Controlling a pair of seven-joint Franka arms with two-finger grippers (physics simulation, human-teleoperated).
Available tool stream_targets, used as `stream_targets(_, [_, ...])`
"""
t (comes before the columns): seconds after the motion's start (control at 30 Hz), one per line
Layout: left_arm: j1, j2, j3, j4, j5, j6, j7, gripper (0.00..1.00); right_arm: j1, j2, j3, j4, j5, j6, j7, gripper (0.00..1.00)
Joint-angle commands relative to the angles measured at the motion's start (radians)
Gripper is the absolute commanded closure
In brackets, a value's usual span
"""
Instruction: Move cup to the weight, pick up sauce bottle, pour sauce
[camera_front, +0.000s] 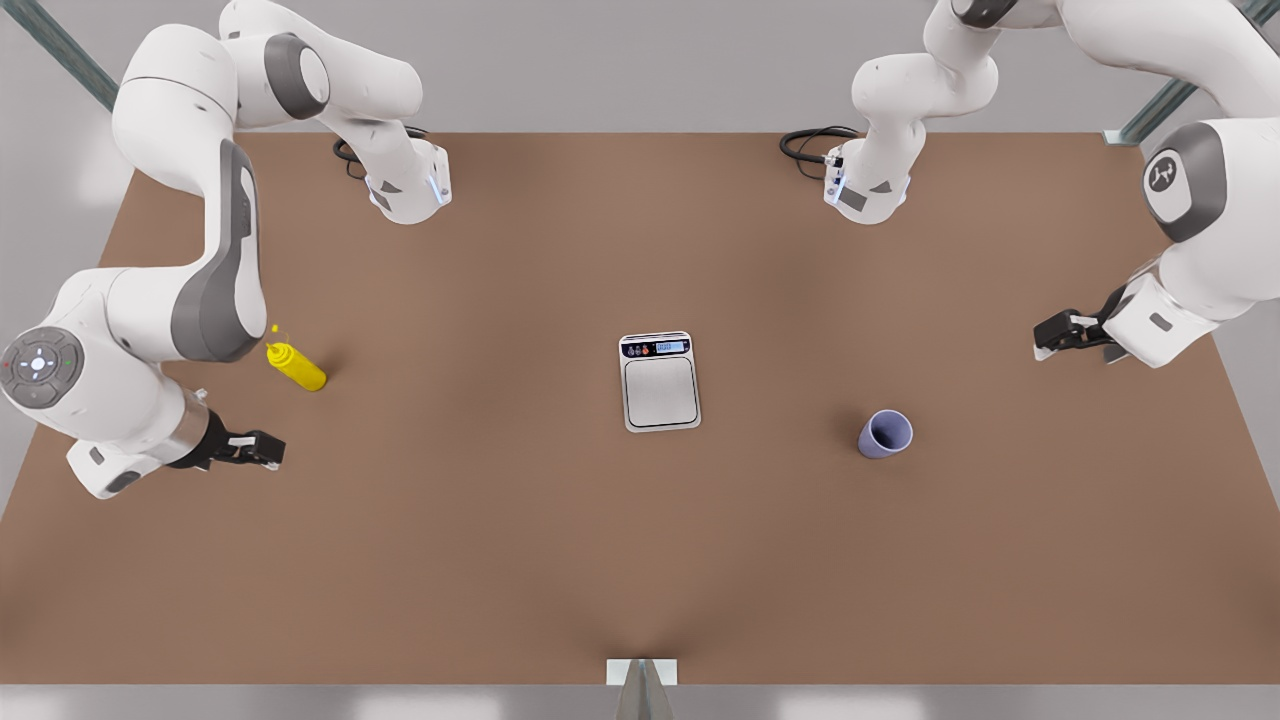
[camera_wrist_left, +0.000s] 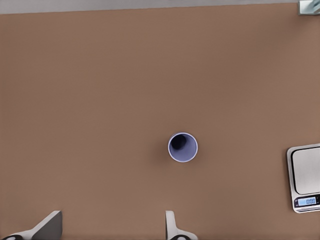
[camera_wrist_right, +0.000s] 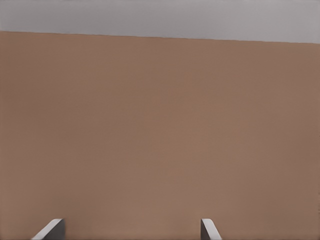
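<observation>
Cup (camera_wrist_left: 182, 147) stands upright ahead of left gripper (camera_wrist_left: 112, 227), clear of its released jaws; right gripper (camera_wrist_right: 132, 230) likewise released.

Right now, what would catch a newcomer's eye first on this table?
The bright yellow sauce bottle stands out, at the front view's left near the right hand, which is open. Mid-table sits the weight, its plate bare. The lavender cup stands upright at the front view's right, apart from the weight, with the open left hand hovering nearby.
</observation>
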Motion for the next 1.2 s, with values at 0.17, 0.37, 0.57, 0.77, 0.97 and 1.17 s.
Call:
stream_targets(0.17, [-0.045,0.124,-0.006,-0.029,0.002,-0.003,-0.031,0.00,-0.087,-0.020,0.012,-0.011,0.130,-0.069,-0.181,0.00])
stream_targets(0.37, [-0.071,0.288,-0.005,-0.104,-0.001,0.209,-0.104,0.04,-0.271,-0.063,0.011,-0.002,0.422,-0.356,-0.326,0.00])
stream_targets(0.57, [-0.075,0.284,-0.008,-0.291,-0.017,0.376,-0.106,0.03,-0.381,-0.140,0.071,0.043,0.678,-0.525,-0.807,0.00])
stream_targets(0.77, [-0.078,0.324,-0.017,-0.291,-0.018,0.376,-0.104,0.02,-0.697,-0.028,0.064,-0.166,0.951,-0.637,-1.574,0.00])
stream_targets(0.97, [-0.077,0.365,-0.017,-0.291,-0.017,0.388,-0.104,0.02,-0.762,0.129,0.058,-0.413,0.944,-0.407,-2.091,0.00])
stream_targets(1.17, [-0.078,0.391,-0.026,-0.291,-0.017,0.390,-0.104,0.24,-0.789,0.121,0.060,-0.594,0.947,-0.288,-2.249,0.00])
